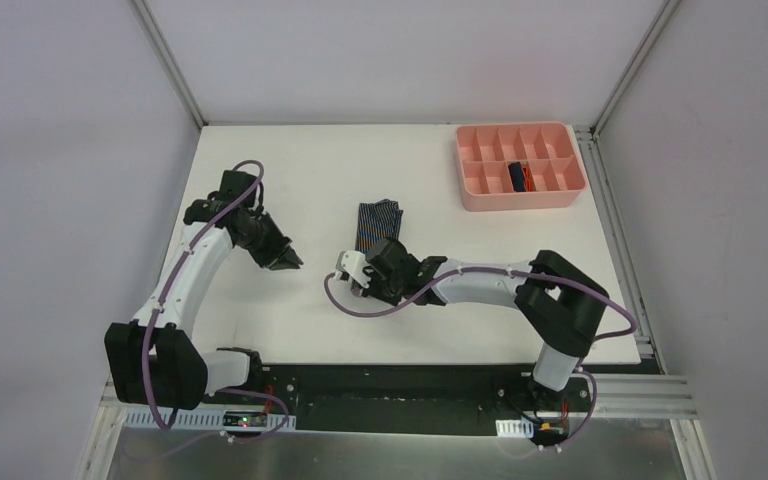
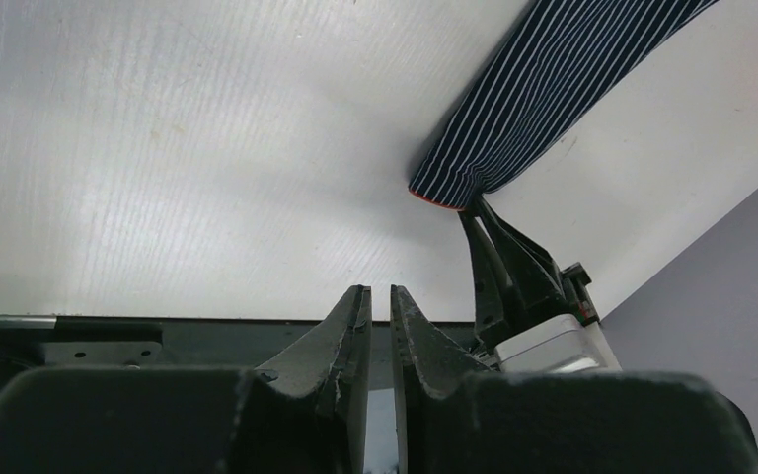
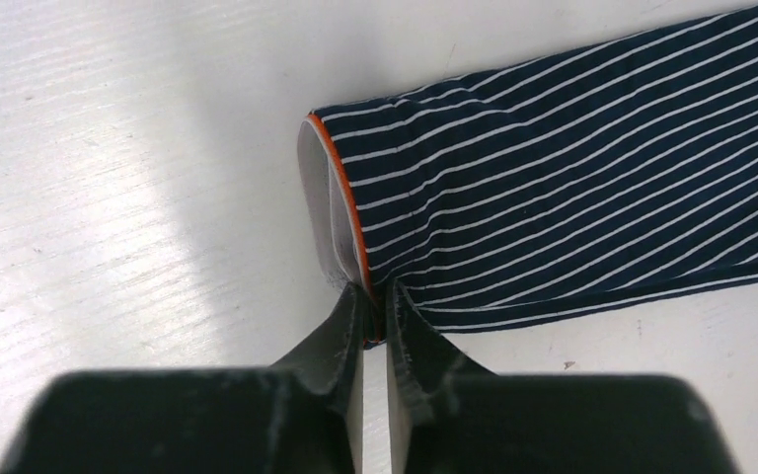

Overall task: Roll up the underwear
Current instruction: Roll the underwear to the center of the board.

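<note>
While the right gripper is pinching the orange-trimmed end of the striped underwear, we are judging that the rolling of this piece is only just beginning. In the top view the striped underwear is lying as a narrow folded strip at the centre of the worktop, running up and slightly to the right. The right gripper is meeting its lower end there. The right wrist view is showing the jaws narrowed onto the hem, with the cloth edge caught between the fingertips. The strip is lying flat, with no turn in it yet.

The left gripper is hovering left of centre in the top view, apart from the cloth, its jaws nearly together and holding nothing. The navy underwear is sitting in a lower-row compartment of the pink tray at the upper right of the frame. It is looking already bundled, so we are counting roughly half of the task as done.

For the next move, we are expecting that the pinched end needs lifting and turning over toward the far end of the strip, with the turns tight and straight. We are thinking the left gripper may be needed to press the strip down, since soft cloth tends to slide or spring open.
</note>
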{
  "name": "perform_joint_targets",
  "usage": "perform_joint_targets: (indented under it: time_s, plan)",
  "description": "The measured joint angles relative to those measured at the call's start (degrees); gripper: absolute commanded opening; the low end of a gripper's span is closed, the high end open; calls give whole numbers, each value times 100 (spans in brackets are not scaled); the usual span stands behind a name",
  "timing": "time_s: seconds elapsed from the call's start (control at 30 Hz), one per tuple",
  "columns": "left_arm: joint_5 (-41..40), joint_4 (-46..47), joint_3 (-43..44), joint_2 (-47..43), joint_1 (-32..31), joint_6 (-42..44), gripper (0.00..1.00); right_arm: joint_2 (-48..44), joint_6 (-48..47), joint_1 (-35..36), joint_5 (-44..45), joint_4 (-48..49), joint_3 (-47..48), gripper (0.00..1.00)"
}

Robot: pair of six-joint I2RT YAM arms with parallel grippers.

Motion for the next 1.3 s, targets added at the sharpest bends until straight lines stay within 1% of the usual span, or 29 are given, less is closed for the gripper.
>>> perform_joint_targets:
  time_s: [0.03, 0.2, 0.3, 0.33, 0.37, 0.47, 0.53, 0.7, 0.77, 0.87, 1.0, 1.17, 1.3]
  plan:
    - [13, 9, -28, 2, 17, 0, 14, -2, 33, -24, -33, 11, 0, 0]
    - [22, 50, -175, 2, 17, 0, 14, -33, 229, -144, -313, 0, 0, 0]
    - [131, 129, -332, 2, 20, 0, 15, -59, 361, -197, -577, -164, 42, 0]
    - [175, 151, -393, 2, 17, 0, 18, -70, 422, -205, -699, -264, 68, 0]
    - [251, 181, -468, 2, 20, 0, 26, -83, 490, -210, -831, -369, 92, 0]
    - [492, 350, -728, -2, 17, -7, 44, -116, 710, -269, -1263, -726, 181, 0]
    - [691, 503, -984, -13, 17, -28, 52, -118, 866, -321, -1550, -975, 262, 0]
    - [1119, 772, -1561, -144, -33, -46, 66, -118, 1285, -669, -2433, -1480, 503, 0]
    - [1250, 874, -1735, -170, -203, -70, 68, -118, 1443, -844, -2739, -1639, 608, 0]
    - [1399, 1126, -1897, -151, -686, -205, 69, -114, 1635, -1049, -3093, -1770, 730, 0]
    - [1589, 1847, -2177, 179, -1235, -660, 71, -28, 1821, -1209, -3416, -1849, 826, 0]
    - [1655, 2745, -2500, 638, -1357, -1298, 70, 140, 1993, -1226, -3587, -1908, 833, 0]
    - [1639, 3331, -2653, 728, -1419, -1768, 68, 214, 2122, -1226, -3604, -1915, 833, 0]
